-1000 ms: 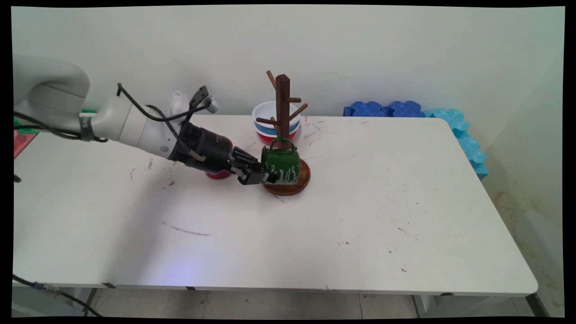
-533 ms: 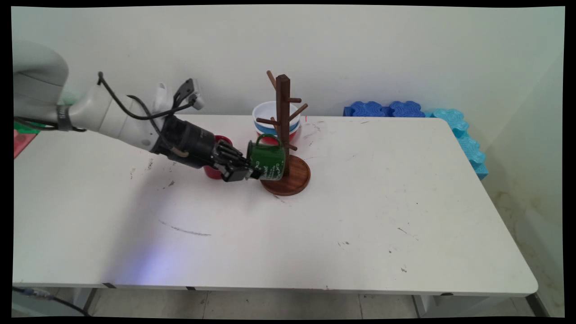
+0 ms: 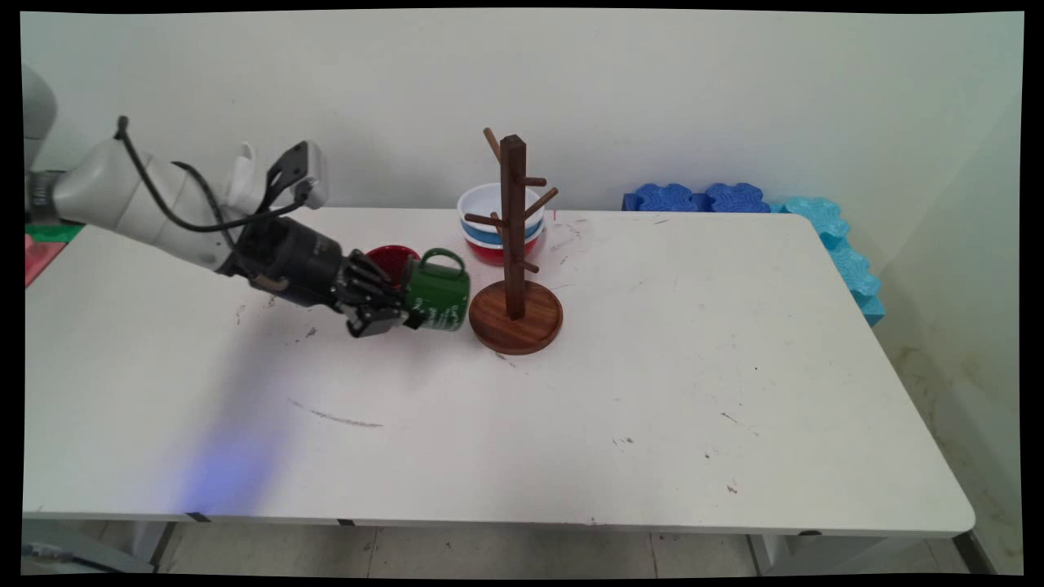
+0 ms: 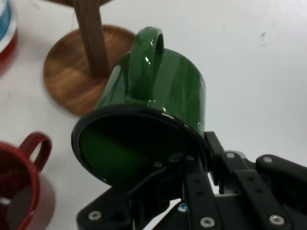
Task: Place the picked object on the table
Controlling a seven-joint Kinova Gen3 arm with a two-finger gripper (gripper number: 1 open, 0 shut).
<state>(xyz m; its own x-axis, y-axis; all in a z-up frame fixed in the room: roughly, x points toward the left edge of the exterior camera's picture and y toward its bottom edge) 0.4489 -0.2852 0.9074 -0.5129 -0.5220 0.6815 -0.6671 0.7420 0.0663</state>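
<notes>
Green mug (image 3: 438, 290) carried left, away from wooden mug stand (image 3: 515, 269); gripper (image 3: 405, 317) jaws clamped on mug rim, mug on its side, red mug (image 3: 390, 261) behind

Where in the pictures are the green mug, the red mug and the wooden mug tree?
green mug (image 3: 440, 293), main view, on its side wall.
red mug (image 4: 19, 187), hand view, on its rim.
wooden mug tree (image 3: 513, 220), main view, on its upright post.

Even soft light; arm shadow on table (image 3: 571, 424).
</notes>
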